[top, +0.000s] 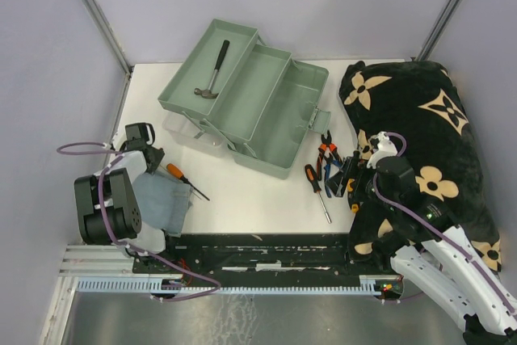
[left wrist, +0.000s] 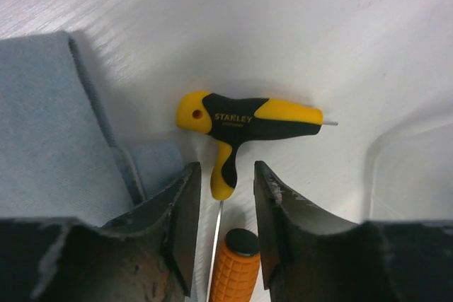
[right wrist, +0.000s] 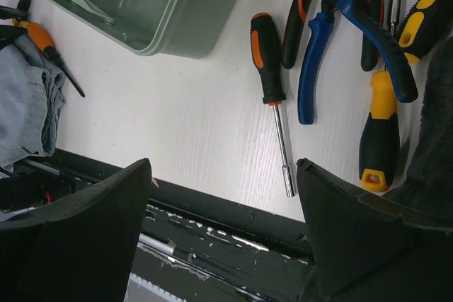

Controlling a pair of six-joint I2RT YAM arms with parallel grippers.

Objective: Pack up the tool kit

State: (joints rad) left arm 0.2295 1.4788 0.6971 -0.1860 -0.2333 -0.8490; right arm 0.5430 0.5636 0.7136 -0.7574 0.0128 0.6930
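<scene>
White counter, toolbox at the far edge. Left pincer sat narrow around the yellow-and-black T-handle hex key by the left edge; right pincer gaped wide. I figured next: squeeze, lift.

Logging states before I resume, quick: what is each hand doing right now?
Left hand: open, straddling the yellow-and-black T-handle hex key.
Right hand: open, empty.
</scene>
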